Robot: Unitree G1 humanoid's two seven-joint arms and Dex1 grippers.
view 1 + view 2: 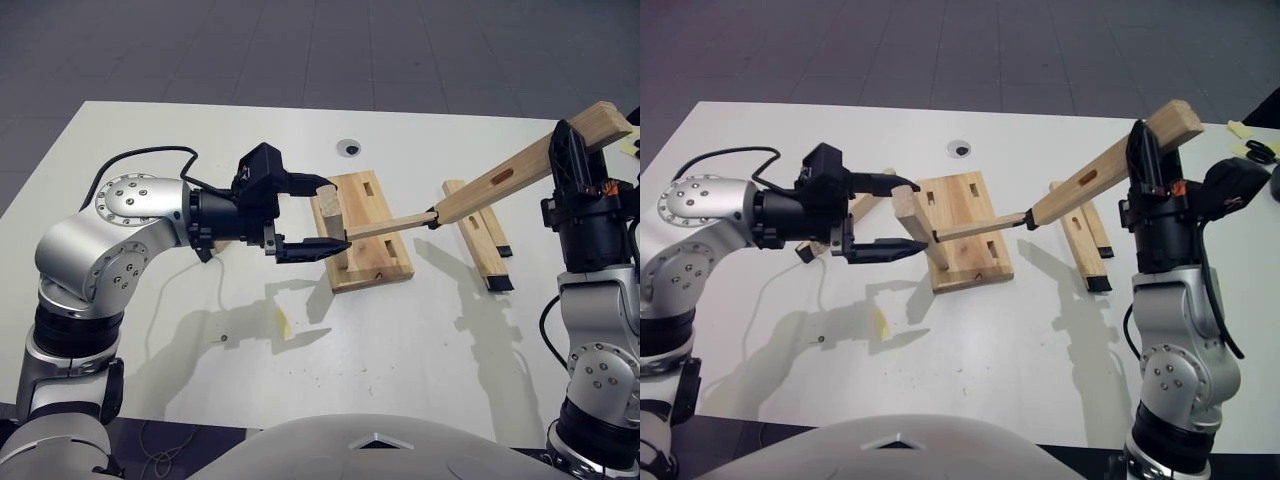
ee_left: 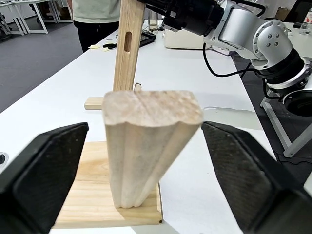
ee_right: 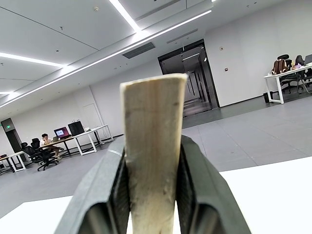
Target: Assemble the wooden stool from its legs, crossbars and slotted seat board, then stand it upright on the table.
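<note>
Mid-assembly on the white worktop (image 1: pixel 420 360): the robot's left hand (image 1: pixel 332 214) is spread wide, its black fingers (image 2: pixel 46 170) flanking but not touching a short, pale wooden leg (image 2: pixel 146 141) that stands slightly tilted on the left edge of the flat, pale-wood slotted seat board (image 1: pixel 385 250). The board lies near the worktop's middle, towards the far edge. A thin wooden crossbar (image 1: pixel 392 224) runs from that leg to the lower end of a long slotted wooden leg (image 1: pixel 480 190), which the right hand (image 1: pixel 572 148) clamps near its top and holds raised at a slant over the worktop's right side. Two spare legs with black feet (image 1: pixel 480 240) lie flat between the board and the right edge. Whether the short leg's foot sits in a slot cannot be told.

The step in hand looks to be pressing the crossbar joint home. Done well, the left hand would close squarely on the short leg's flat faces first, bracing it; the right hand would then push straight along the crossbar's line and not lever the long leg sideways, since the slim bar could bind or flex and the loose board could slide
</note>
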